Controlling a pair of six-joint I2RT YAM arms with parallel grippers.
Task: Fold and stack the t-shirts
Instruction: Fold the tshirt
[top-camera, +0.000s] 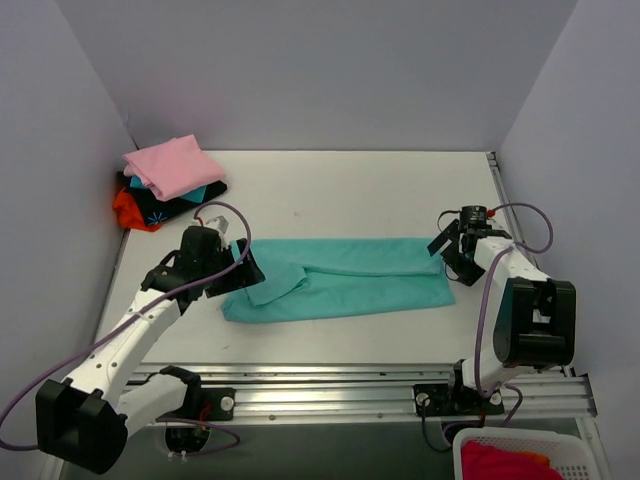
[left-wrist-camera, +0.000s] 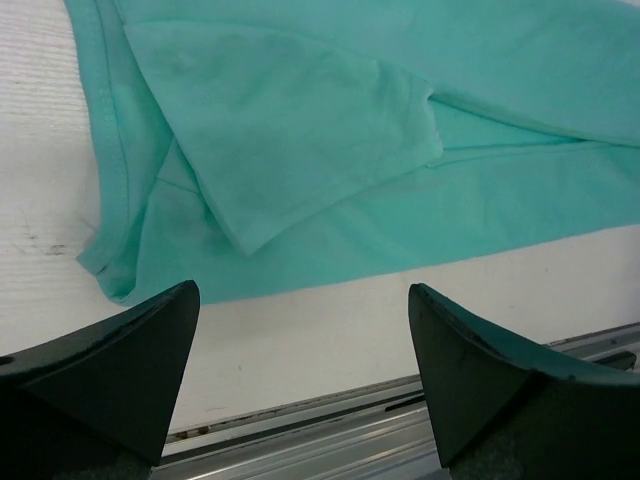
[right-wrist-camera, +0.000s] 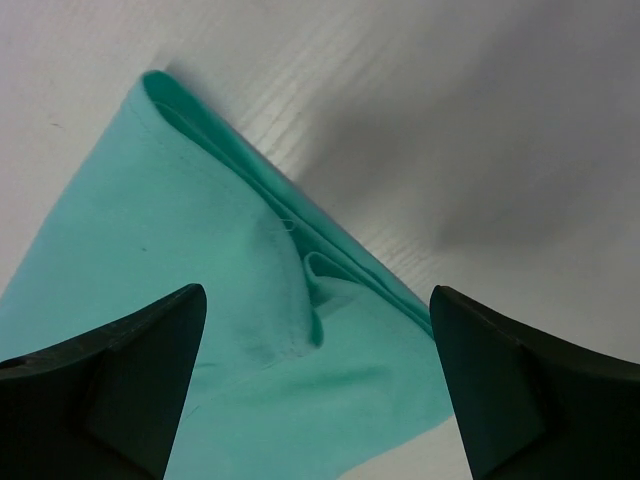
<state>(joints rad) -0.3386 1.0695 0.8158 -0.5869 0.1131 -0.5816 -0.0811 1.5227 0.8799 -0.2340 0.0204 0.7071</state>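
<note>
Top external view: across the middle of the worktop (top-camera: 360, 185) lies the teal t-shirt (top-camera: 350, 280), folded lengthwise; the pink t-shirt (top-camera: 172, 165) tops a stack (top-camera: 150, 208) in the far-left corner. Left hand (top-camera: 246, 266) and right hand (top-camera: 447, 255) flank the teal one's ends, both spread wide, empty.

No text can be read; the blue print on the black t-shirt (top-camera: 170, 208) seems wordless.

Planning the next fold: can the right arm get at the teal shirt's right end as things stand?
Probably yes: the right gripper hangs open just at that end of the teal shirt, with nothing between them.
</note>
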